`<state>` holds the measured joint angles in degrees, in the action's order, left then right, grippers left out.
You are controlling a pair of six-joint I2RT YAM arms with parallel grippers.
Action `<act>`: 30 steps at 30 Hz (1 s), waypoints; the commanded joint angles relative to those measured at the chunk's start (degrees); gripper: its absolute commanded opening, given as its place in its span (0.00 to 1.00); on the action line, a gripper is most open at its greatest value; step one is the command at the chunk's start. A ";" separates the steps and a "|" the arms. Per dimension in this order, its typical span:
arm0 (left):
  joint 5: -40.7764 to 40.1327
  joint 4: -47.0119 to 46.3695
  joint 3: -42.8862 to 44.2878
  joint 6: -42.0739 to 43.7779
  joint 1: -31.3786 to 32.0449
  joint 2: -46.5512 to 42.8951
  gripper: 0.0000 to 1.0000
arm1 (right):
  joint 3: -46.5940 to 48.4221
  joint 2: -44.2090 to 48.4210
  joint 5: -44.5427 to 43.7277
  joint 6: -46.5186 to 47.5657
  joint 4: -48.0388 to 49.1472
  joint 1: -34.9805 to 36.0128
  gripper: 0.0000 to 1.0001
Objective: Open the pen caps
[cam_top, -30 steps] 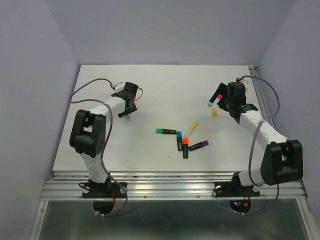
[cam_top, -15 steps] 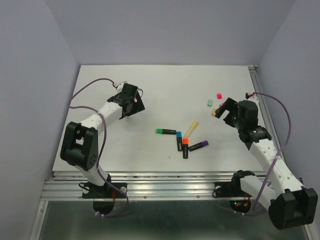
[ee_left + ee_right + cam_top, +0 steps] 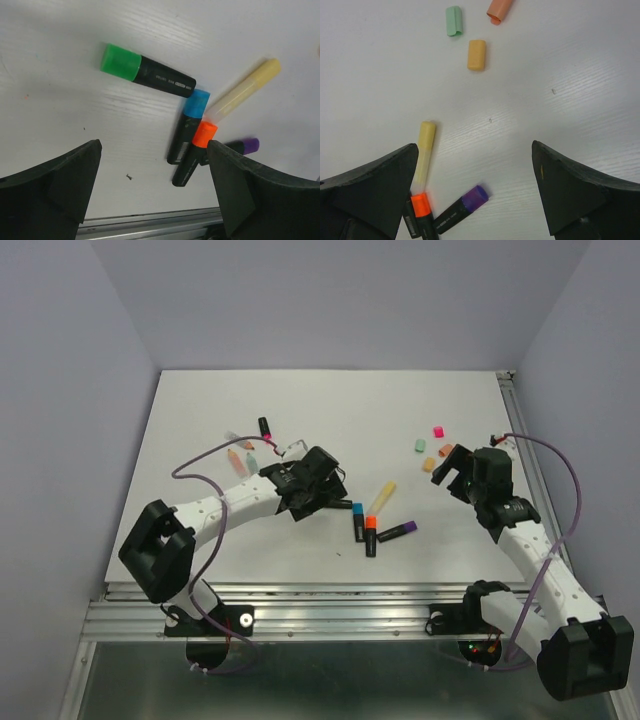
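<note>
hidden: green cap (image 3: 120, 62) under left tool (image 3: 322, 496), top view; cut off: salmon cap (image 3: 499, 10), right wrist top edge

The white table (image 3: 200, 400) holds 5 capped pens clustered just ahead of my left hand (image 3: 154, 150): green-capped pen (image 3: 146, 76), blue-capped pen (image 3: 187, 125), orange-capped pen (image 3: 195, 152), purple-capped pen (image 3: 240, 146) and pale yellow pen (image 3: 245, 89). Ahead of my right hand (image 3: 474, 147) lie 4 loose caps: green cap (image 3: 454, 21), peach cap (image 3: 476, 54), coral cap (image 3: 499, 10) and pink cap (image 3: 438, 430). Uncapped barrels (image 3: 262, 427) lie well to the left of my left hand.

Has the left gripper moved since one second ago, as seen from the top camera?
Yes. The left gripper went rightward and toward the near edge, ending over the green-capped pen, which stayed put.
</note>
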<state>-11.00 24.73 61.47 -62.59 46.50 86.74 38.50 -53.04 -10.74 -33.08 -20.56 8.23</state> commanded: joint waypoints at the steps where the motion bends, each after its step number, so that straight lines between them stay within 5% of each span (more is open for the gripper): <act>1: -1.65 4.97 1.36 -15.95 2.19 2.64 0.99 | -1.06 1.18 -2.70 -0.76 -0.01 -0.41 1.00; 22: -1.39 23.78 20.87 -42.16 2.72 22.15 0.95 | -2.20 1.80 -0.16 -0.85 1.31 -0.41 1.00; 30: 0.80 27.04 26.24 -42.36 -0.35 28.48 0.90 | -2.38 1.97 -0.07 -1.02 1.31 -0.32 1.00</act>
<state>-10.68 46.22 84.93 -102.83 48.07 112.99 37.50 -52.12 -10.87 -33.50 -20.64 8.23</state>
